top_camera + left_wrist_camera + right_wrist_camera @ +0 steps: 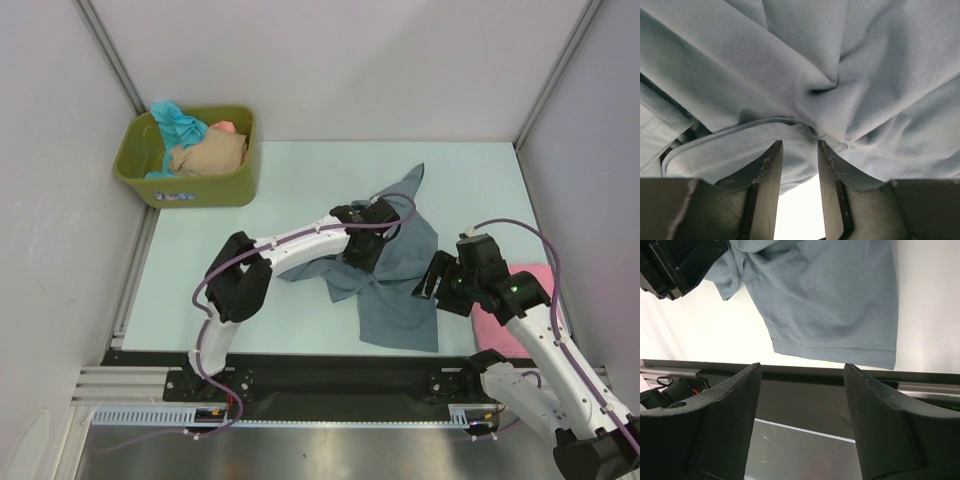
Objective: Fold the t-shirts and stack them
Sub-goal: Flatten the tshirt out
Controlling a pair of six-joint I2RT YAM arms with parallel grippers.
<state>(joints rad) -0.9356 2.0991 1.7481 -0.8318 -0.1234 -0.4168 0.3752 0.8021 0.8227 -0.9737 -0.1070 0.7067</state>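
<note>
The slate grey-blue cloth t-shirt (400, 300) is lying crumpled at the centre of the pale flat table (250, 290). It is gathered into a twist near its middle, and one corner is pointing toward the far wall.

The left gripper (372, 240) is resting on that twist. In the left wrist view its fingers (767, 167) are standing close together over a hemmed fold of the shirt, with a gap between their tips.

The right gripper (437, 280) is hanging just beside the shirt's right edge. Its fingers (735, 410) are standing wide apart with nothing between them, and the shirt's straight hem is lying beyond the tips.

The pink cloth t-shirt (530, 278) is lying at the table's right side, partly under the right arm.

The olive-green rectangular plastic tub (140, 172) is sitting at the far left corner. It is holding a teal cloth t-shirt (175, 120), a beige cloth t-shirt (205, 155) and a salmon cloth t-shirt (226, 127), all bunched together.
</note>
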